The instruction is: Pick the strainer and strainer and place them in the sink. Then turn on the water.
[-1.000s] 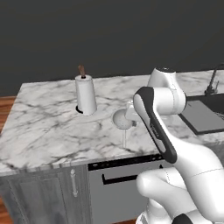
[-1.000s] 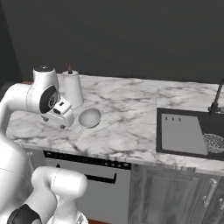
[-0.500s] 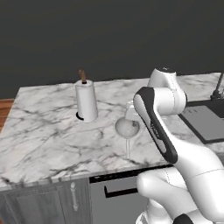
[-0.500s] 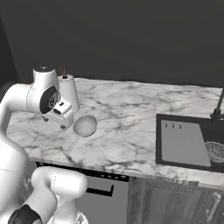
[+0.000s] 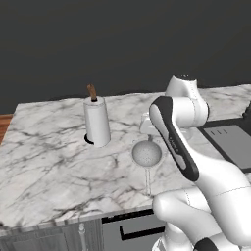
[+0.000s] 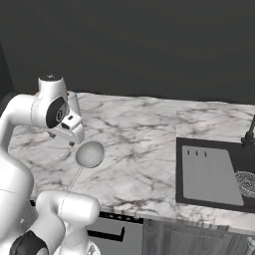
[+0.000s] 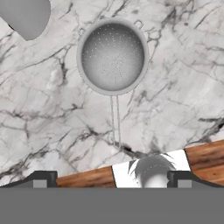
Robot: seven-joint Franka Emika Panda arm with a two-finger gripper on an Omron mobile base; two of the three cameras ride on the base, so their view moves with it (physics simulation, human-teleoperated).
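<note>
The round silvery wire-mesh strainer (image 7: 112,56) lies on the marble surface (image 7: 175,87), thin handle toward the front edge. The hand (image 7: 111,178) hovers above, jaws apart — best to descend centred over the rim.

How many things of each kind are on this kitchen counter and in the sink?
Strainers: 2, one on the counter, one in the sink
Paper towel roll: 1
Tap: 1
Drainboard panel: 1
Total: 5
</note>
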